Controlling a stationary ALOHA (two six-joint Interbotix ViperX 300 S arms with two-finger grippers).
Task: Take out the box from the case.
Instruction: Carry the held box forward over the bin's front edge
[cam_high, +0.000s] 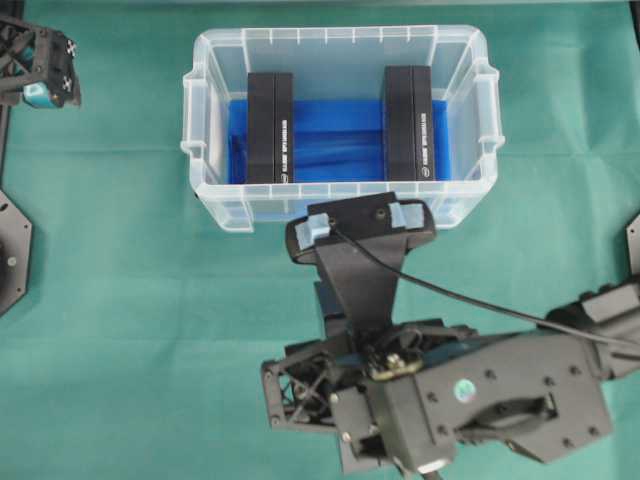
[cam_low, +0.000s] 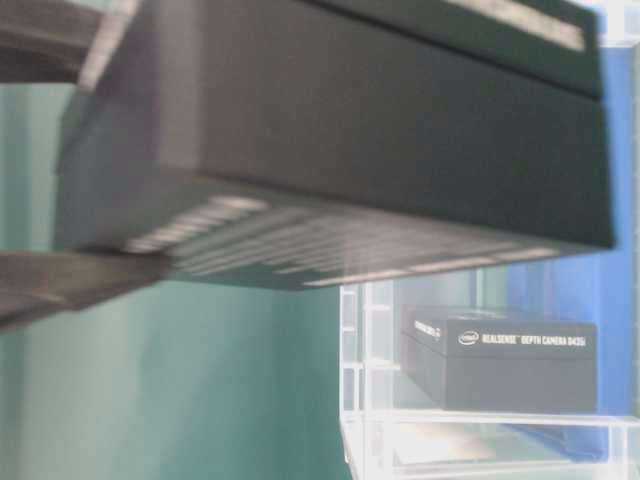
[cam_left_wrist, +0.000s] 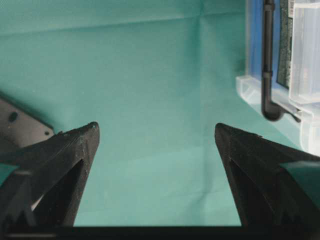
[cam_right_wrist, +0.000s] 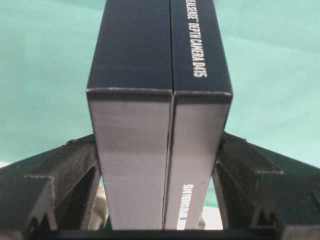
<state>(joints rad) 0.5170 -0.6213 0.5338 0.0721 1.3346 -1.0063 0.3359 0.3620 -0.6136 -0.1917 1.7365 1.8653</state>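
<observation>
The case (cam_high: 222, 205), a clear plastic tub lined in blue, stands at the back of the green cloth. Two black boxes (cam_high: 270, 125) (cam_high: 408, 120) stand on edge inside it. My right gripper (cam_right_wrist: 159, 140) is shut on a third black box (cam_right_wrist: 160, 65) printed "Depth Camera D415", one finger on each broad side. This box is outside the case, and the table-level view has it large and blurred (cam_low: 350, 130). Overhead, the right arm's wrist (cam_high: 362, 225) hides the grip in front of the case. My left gripper (cam_left_wrist: 156, 127) stands open and holds nothing, far left of the case (cam_high: 40, 65).
Green cloth (cam_high: 120, 300) covers the table. The right arm's body (cam_high: 480, 400) fills the front right of the overhead view. A black cable (cam_high: 480, 295) runs from its wrist camera to the right. Arm bases sit at the left (cam_high: 12, 250) and right (cam_high: 632, 240) edges.
</observation>
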